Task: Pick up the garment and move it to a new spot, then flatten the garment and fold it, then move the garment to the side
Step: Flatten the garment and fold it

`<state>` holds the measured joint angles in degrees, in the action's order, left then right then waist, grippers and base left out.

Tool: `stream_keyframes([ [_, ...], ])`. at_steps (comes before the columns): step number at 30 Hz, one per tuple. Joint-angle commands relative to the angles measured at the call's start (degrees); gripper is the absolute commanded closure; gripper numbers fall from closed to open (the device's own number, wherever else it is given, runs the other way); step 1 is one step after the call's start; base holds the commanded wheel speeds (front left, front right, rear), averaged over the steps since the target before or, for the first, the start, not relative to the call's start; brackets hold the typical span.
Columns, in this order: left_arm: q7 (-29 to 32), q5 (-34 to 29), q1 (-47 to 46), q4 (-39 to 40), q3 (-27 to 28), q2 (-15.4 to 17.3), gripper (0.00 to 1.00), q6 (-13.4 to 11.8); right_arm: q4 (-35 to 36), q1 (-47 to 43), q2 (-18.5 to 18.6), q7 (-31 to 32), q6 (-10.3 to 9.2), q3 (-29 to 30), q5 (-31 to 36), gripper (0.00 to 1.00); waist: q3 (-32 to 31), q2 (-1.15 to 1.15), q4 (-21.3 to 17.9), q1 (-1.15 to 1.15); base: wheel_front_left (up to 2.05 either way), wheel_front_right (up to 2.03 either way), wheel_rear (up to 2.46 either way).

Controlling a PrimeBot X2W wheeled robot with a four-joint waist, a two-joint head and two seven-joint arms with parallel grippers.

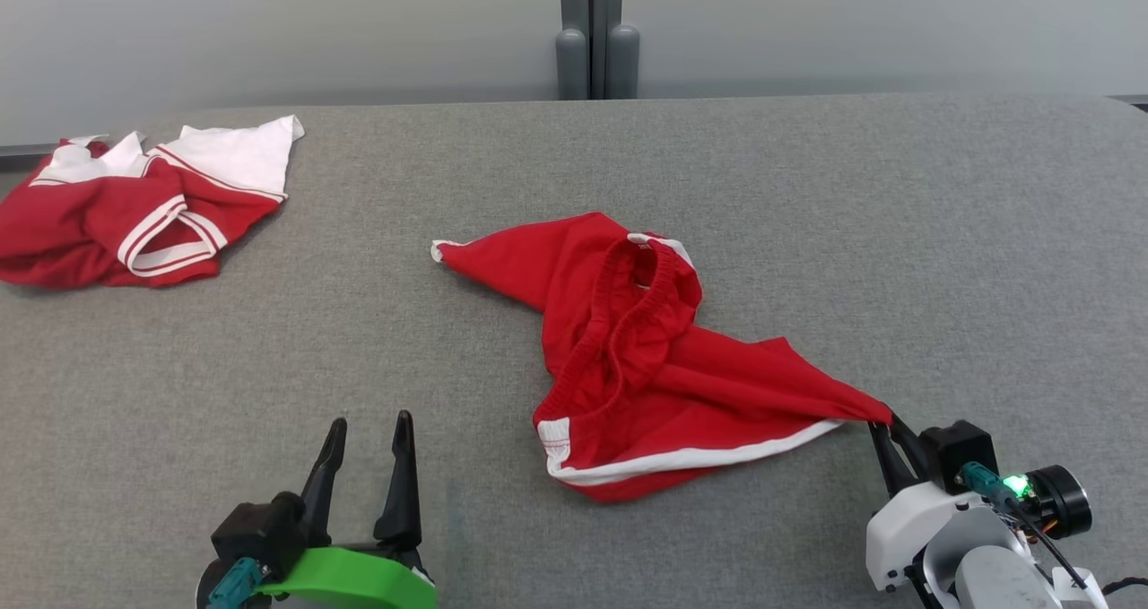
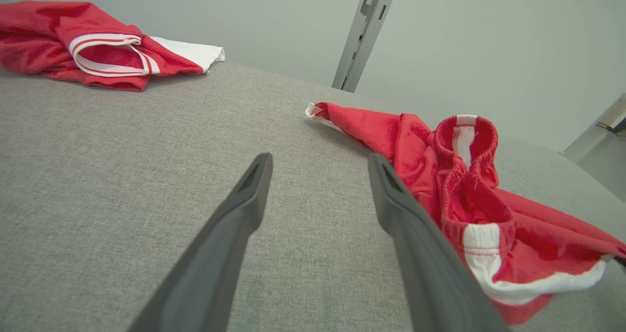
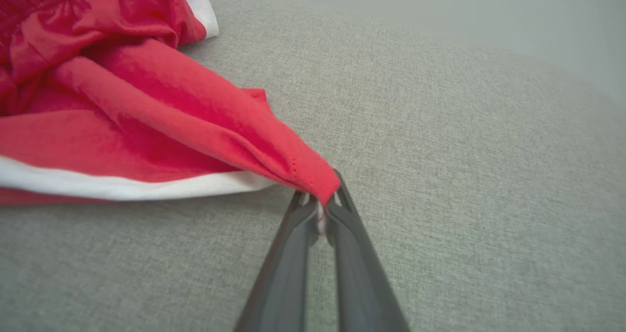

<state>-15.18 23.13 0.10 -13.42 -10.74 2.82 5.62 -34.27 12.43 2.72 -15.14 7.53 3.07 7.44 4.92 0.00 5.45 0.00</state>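
- Our right gripper [image 1: 883, 428] pinches the garment's [image 1: 646, 358] corner over the table's [image 1: 807, 187] near right.
- Our left gripper [image 1: 371, 417], spread, has open table around.
- Second garment [image 1: 134, 214], far-left corner, is partly cut off.

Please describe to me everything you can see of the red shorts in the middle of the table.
The red shorts look like soft knit cloth, with a gathered elastic waistband and white trim along the hem. They lie crumpled and twisted on the grey table, one corner stretched to the far left. The right gripper is shut on the near right corner, which is drawn to a point.
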Motion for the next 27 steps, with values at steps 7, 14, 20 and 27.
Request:
stream_keyframes([
  [7,0.05,-0.33,-1.15,-0.30,-0.35,0.13,0.00,0.37,-0.33,-0.14,0.32,-0.02,-0.08,0.94,-0.68,0.57,-0.17,0.00,-0.55,0.00,0.00,0.00,0.00],
  [14,0.05,-0.07,-0.89,0.15,-1.93,0.13,0.00,1.14,2.14,-2.52,0.30,-0.02,-0.08,2.89,0.28,0.00,-1.39,0.00,-1.45,0.00,0.00,0.00,0.00],
  [20,0.05,-3.79,-3.16,-1.30,-7.46,0.82,0.00,1.94,5.97,-5.20,0.28,-0.02,-0.08,4.62,-0.11,0.00,-3.03,0.00,-2.47,0.00,0.00,0.00,0.00],
  [27,3.29,-1.32,-10.50,-5.96,-23.67,7.56,0.00,1.88,10.48,-7.62,0.27,-0.02,-0.08,4.80,-0.45,0.00,-4.54,0.00,-3.96,0.00,0.00,0.00,0.00],
])
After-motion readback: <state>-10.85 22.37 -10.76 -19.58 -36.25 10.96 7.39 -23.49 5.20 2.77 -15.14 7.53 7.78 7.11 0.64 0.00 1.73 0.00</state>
